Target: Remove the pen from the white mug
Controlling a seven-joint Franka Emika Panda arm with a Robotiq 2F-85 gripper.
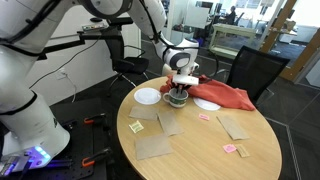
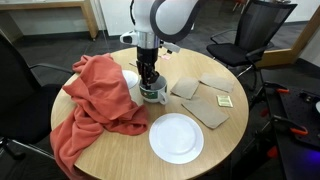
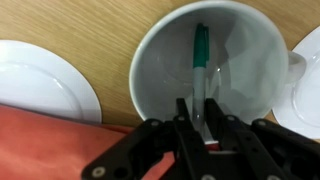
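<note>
The white mug [image 3: 150,60] fills the wrist view, seen from above, with the green pen [image 3: 200,50] leaning inside it. My gripper [image 3: 198,112] reaches down into the mug, and its two fingers are still closing around the pen's pale lower end. In both exterior views the gripper [image 1: 178,88] [image 2: 150,80] stands straight over the mug [image 1: 177,98] [image 2: 154,95] on the round wooden table. The pen is hidden in those views.
A red cloth [image 1: 225,95] [image 2: 95,100] lies beside the mug. White plates [image 1: 147,96] [image 2: 176,138] [image 3: 40,80] lie near it. Brown square mats [image 1: 155,147] [image 2: 205,105] and small pink packets [image 1: 231,148] are spread on the table. Black chairs [image 1: 250,70] stand around.
</note>
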